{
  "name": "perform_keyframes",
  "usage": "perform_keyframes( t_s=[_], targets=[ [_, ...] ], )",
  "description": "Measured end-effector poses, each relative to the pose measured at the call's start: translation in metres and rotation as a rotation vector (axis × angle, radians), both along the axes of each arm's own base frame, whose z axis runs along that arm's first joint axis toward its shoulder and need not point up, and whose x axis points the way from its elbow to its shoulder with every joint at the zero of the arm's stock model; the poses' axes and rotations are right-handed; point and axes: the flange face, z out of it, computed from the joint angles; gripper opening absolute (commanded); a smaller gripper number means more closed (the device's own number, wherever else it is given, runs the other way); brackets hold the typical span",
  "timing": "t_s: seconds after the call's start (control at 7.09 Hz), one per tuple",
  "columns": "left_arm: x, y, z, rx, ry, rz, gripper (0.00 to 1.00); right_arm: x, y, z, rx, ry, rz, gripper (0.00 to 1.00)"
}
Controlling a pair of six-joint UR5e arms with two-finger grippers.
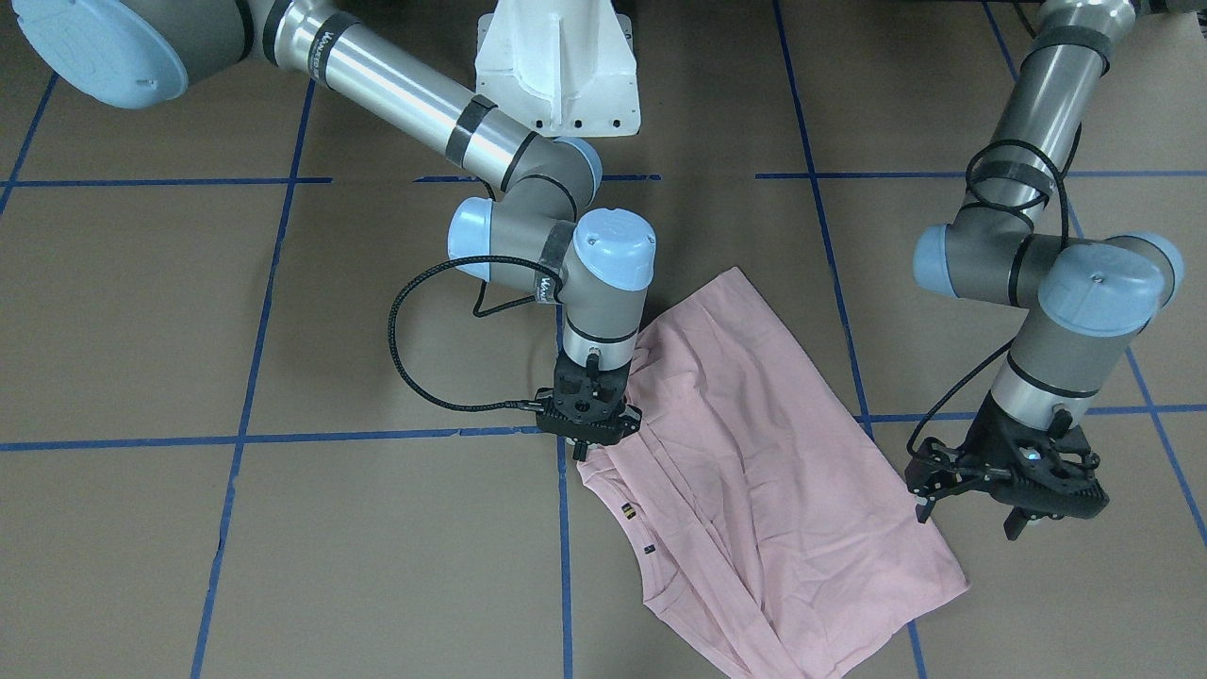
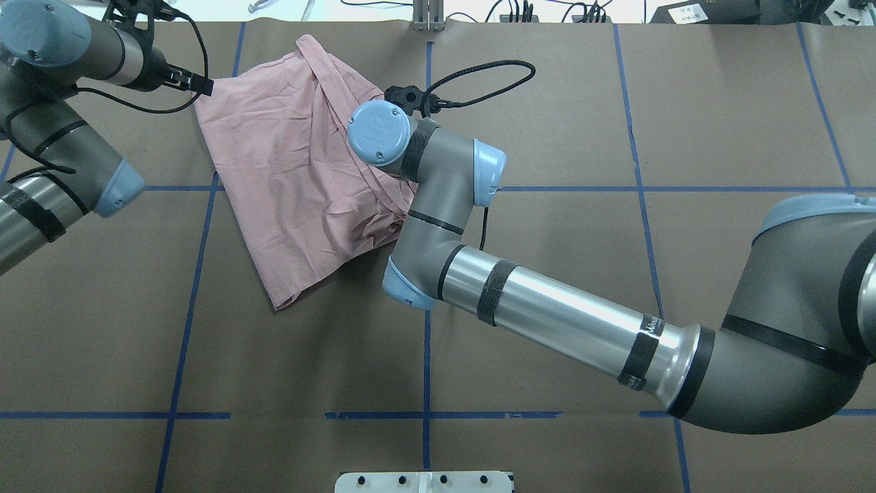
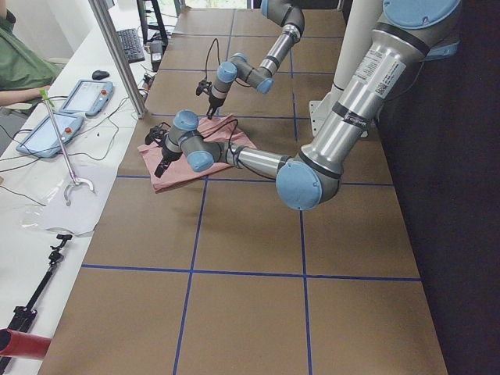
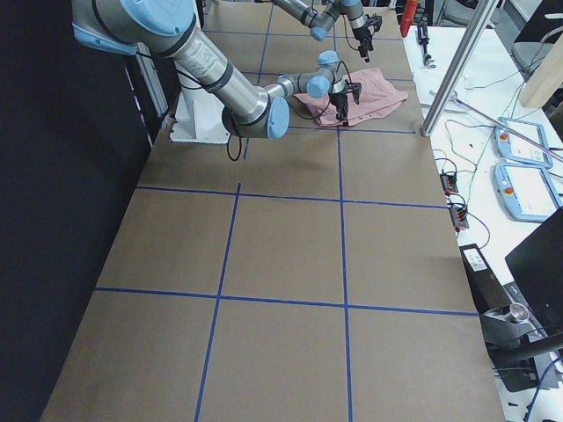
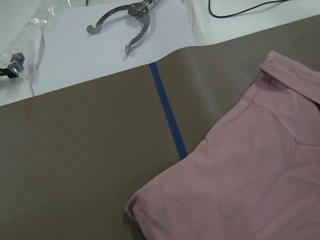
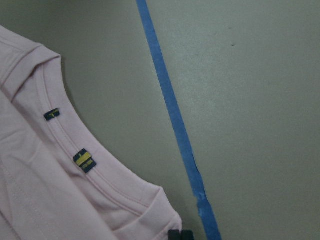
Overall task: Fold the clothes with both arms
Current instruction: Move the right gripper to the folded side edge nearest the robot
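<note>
1. The brown table [image 1: 283,566] is crossed by blue tape lines [image 1: 240,396].
2. The pink T-shirt [image 1: 754,471] lies rumpled near the far edge, on the robot's left half.
3. The right gripper [image 1: 586,443] is clamped on the T-shirt's edge beside the collar [image 6: 95,172].
4. The left gripper [image 1: 968,523] hovers beside a T-shirt corner, fingers spread, empty.

Bright even light, soft shadows, glare on the right arm [image 1: 396,90], blurry wrist close-ups.

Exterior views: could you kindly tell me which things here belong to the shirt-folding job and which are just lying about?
Belong to the job: pink T-shirt; right gripper, at its collar; left gripper, open, off the cloth.
Just lying about: metal grabber tool; two tablets; keyboard.
</note>
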Motion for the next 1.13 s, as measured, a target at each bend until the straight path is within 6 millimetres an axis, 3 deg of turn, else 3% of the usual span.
perform_keyframes(
  t_s=[0.14, 0.28, 0.56, 0.85, 0.99, 1.13],
  targets=[
    [0.0, 0.001, -0.003, 0.005, 0.004, 0.0, 1.0, 0.012, 0.013, 0.004, 0.004, -0.009, -0.005, 0.0],
    [0.0, 0.001, -0.008, 0.012, 0.009, 0.001, 1.0, 0.029, 0.036, 0.022, 0.011, -0.023, -0.013, 0.0],
    [0.0, 0.003, -0.014, 0.021, 0.015, 0.003, 1.0, 0.064, 0.102, 0.076, 0.052, -0.034, -0.024, 0.0],
    [0.002, 0.005, -0.021, 0.031, 0.023, 0.007, 1.0, 0.105, 0.174, 0.109, 0.102, -0.053, -0.054, 0.0],
    [0.003, 0.005, -0.022, 0.032, 0.024, 0.009, 1.0, 0.122, 0.2, 0.119, 0.118, -0.059, -0.067, 0.0],
    [0.004, 0.006, -0.023, 0.033, 0.025, 0.01, 1.0, 0.132, 0.219, 0.127, 0.13, -0.055, -0.077, 0.99]
  ],
)
